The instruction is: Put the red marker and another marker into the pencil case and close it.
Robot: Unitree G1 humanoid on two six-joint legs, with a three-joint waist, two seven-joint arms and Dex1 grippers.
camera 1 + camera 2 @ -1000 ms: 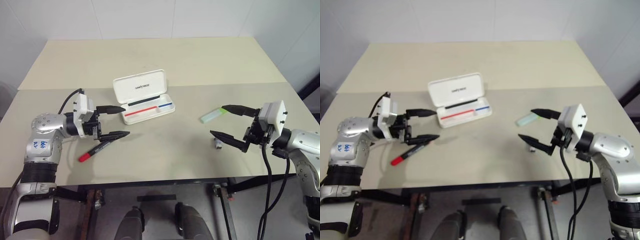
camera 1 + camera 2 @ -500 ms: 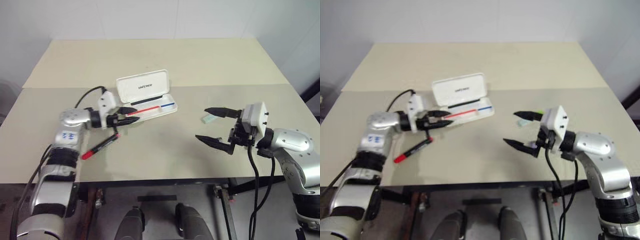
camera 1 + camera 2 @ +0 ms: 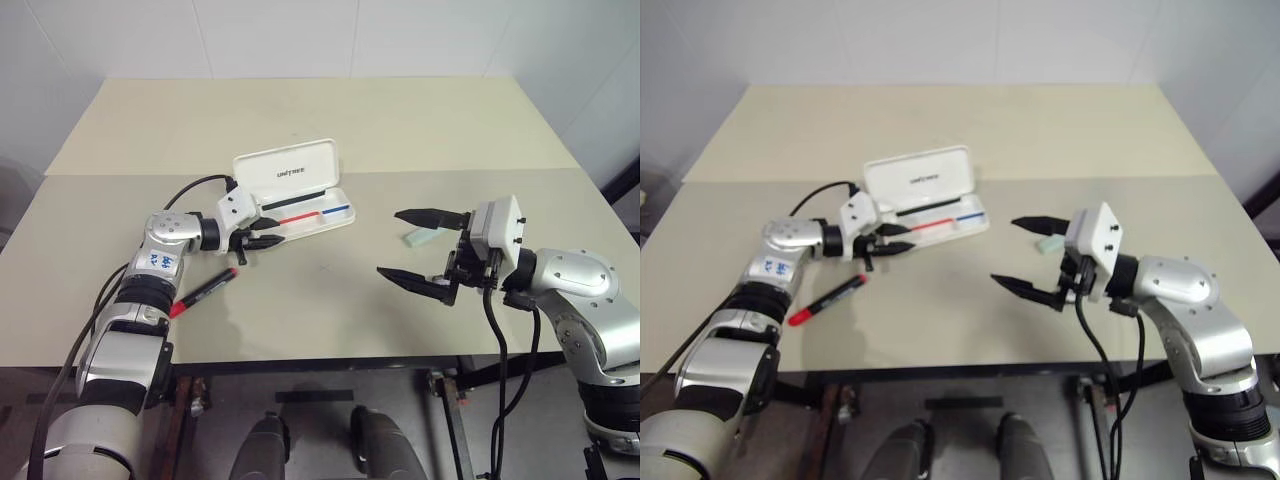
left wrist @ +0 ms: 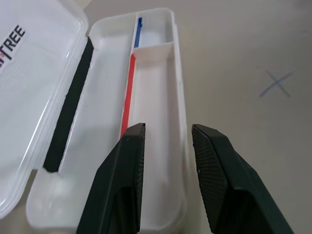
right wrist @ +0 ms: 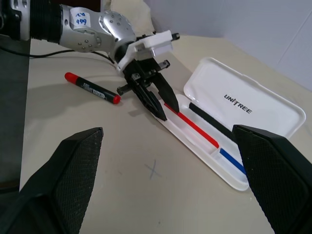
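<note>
The white pencil case (image 3: 287,173) lies open at mid-table, lid up, with red and blue stripes in its tray (image 4: 181,97). My left gripper (image 3: 278,231) hovers at the tray's left end. Its fingers stand a narrow gap apart with nothing between them, one over the tray and one past its front wall. The red marker (image 3: 203,292) lies on the table nearer me, left of that gripper, untouched. My right gripper (image 3: 390,243) hangs wide open and empty right of centre. Just behind it lies the pale green marker (image 3: 423,236).
The beige table (image 3: 330,320) carries a small pen-drawn X (image 3: 322,267) between the two grippers. A seam (image 3: 120,172) crosses it behind the case. A black cable (image 3: 190,186) loops off my left wrist.
My left gripper has moved forward from above the red marker to the case's left end, and its fingers have narrowed. The marker stays on the table. My right gripper drifted slightly left.
</note>
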